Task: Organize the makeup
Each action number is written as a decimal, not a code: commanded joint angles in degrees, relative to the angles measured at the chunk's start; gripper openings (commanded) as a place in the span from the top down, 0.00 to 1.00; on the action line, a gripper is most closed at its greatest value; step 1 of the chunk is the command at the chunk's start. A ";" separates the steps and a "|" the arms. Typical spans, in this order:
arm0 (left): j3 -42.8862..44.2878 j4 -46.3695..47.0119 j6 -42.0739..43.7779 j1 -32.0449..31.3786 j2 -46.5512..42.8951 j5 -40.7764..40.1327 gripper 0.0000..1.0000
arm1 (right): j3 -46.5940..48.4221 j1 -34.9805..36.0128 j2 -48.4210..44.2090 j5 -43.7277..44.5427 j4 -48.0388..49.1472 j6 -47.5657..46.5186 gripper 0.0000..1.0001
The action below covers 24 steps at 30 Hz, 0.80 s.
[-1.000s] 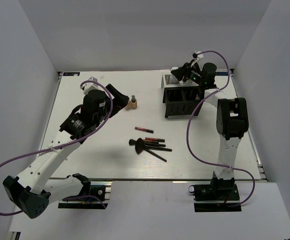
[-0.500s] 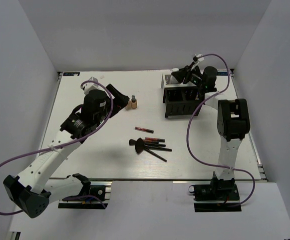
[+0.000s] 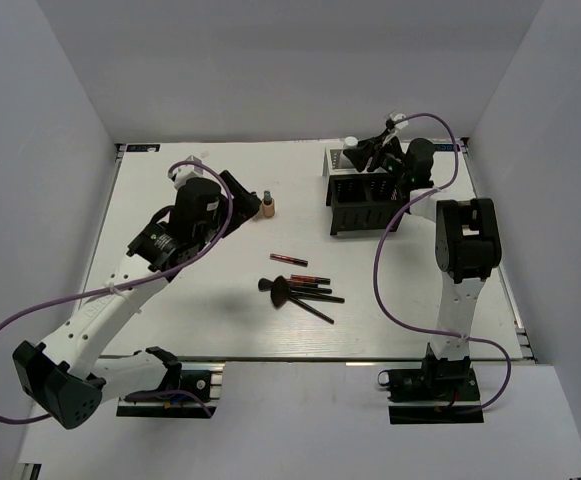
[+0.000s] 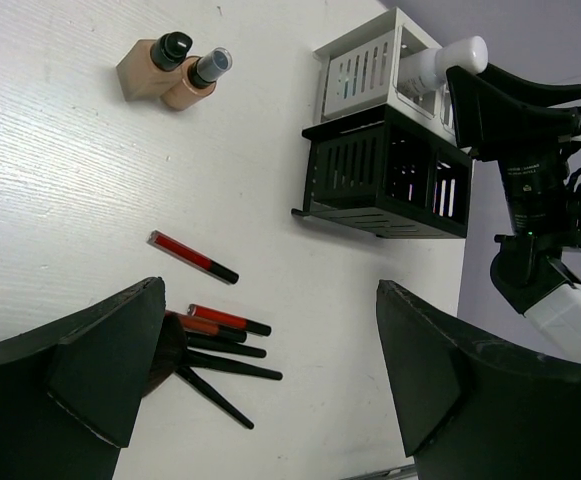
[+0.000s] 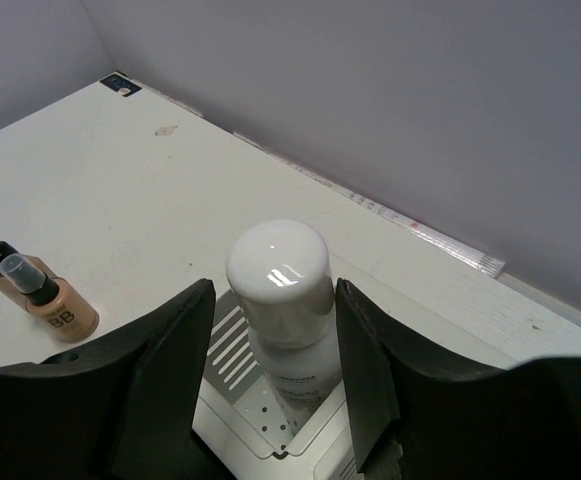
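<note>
"Gripping that bottle, are you?" the operator asks.

"No. My right gripper (image 5: 275, 300) stands spread, a finger on each side of the white-capped bottle (image 5: 278, 262). I see a gap at one side of the cap and barely any at the other. The bottle stands upright out ahead of my wrist, in the white slotted bin (image 5: 232, 345), not in the black mesh box (image 4: 385, 175) just nearer my base."

"And if you had to take hold of it?"

"I'd judge it stiff plastic, glossy and slippery at the cap, and tall enough to topple. I'd close squarely on the body below the cap."

"And the left?"

"My left gripper (image 4: 270, 300) hangs wide apart, holding nothing. Ahead of it, seen between its fingers, lie the red pencils (image 4: 220, 322) and black brushes (image 4: 225, 372), with one red pencil (image 4: 192, 257) apart from the cluster. Off to one side stand the two tan bottles (image 4: 175, 75), seemingly touching. The pencils look light, thin and apt to roll, so I'd pinch them mid-shaft. The tan bottles look small and hard, so I'd take the body, not the narrow top."
</note>
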 commanded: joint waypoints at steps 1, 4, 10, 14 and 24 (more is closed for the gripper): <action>2.84 -0.98 0.03 -0.04 -0.11 0.08 0.04 | -0.61 -0.10 -2.12 0.08 5.27 -1.43 0.42; 3.63 -1.42 -0.06 -0.04 0.51 -0.01 0.04 | -0.87 0.07 -2.03 -0.01 5.88 -1.43 0.40; 4.25 -1.59 0.03 -0.04 1.04 -0.36 0.04 | -1.58 -0.11 -2.47 -0.71 6.50 -1.60 0.27; 3.73 -1.24 0.03 -0.04 0.51 -0.45 0.04 | -3.77 -0.28 -4.31 -0.89 6.06 -2.83 0.11; 3.11 -0.72 0.38 -0.04 -0.19 -0.71 0.04 | -8.16 -1.51 -9.41 -0.45 3.78 -4.85 0.11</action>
